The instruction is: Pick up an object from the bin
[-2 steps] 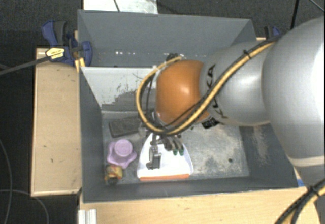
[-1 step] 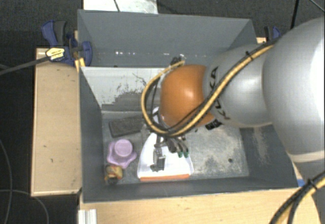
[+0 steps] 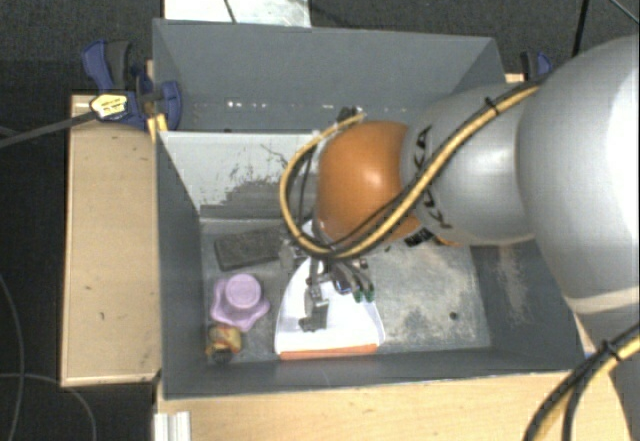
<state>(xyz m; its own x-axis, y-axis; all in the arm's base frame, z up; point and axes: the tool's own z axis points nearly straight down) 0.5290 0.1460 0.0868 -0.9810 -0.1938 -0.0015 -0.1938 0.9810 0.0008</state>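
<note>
Can make out the gripper point(image 3: 318, 314) low at the near middle of the grey bin point(image 3: 180, 229), dark against a flat white slab point(image 3: 350, 334) with an orange near edge, lying along the near wall. Cannot tell its opening, wide or narrow, nor any contact with the slab, with the orange wrist cover point(image 3: 360, 179) and looped cables point(image 3: 295, 199) hiding its upper part. Off to the left: a lilac scalloped cap point(image 3: 240, 297), a small brown-and-yellow lump point(image 3: 222, 341) just beside it, too small to name, and a dark grey flat pad point(image 3: 245, 249) farther back.
</note>
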